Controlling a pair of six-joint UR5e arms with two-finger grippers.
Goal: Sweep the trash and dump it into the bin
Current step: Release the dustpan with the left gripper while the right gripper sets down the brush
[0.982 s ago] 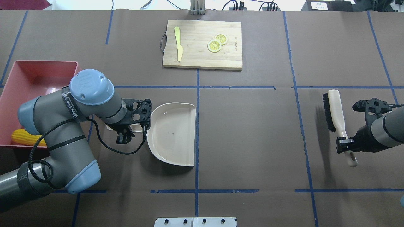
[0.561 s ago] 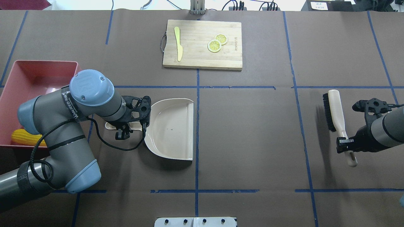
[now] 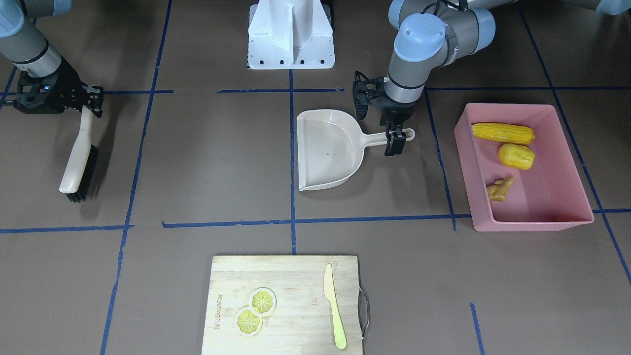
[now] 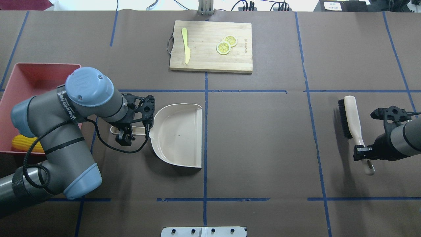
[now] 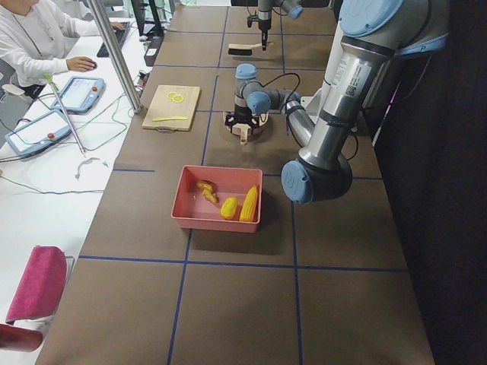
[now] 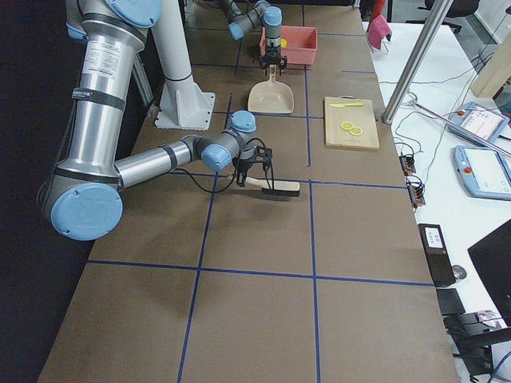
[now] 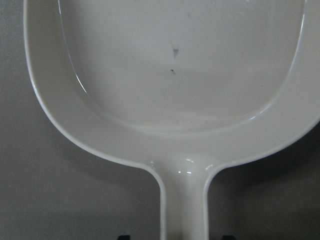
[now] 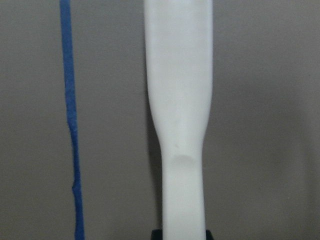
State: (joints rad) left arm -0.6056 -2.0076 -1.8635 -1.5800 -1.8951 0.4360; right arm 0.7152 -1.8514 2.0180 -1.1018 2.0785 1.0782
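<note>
Left arm [image 4: 59,144] hides most of large pink rectangular plastic tub [image 4: 39,74] overhead; only long yellow corn cob [image 4: 21,144] end shows. Wrist views crop beige plastic dustpan [image 7: 175,100], white-handled bristle brush [image 8: 180,100].

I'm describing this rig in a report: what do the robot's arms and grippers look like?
Both the left arm and the right arm are grey tubes with light blue joint caps. The left gripper and right gripper are black two-fingered frames. A black cable loops along the left arm, which wears a black band with white lettering.
</note>
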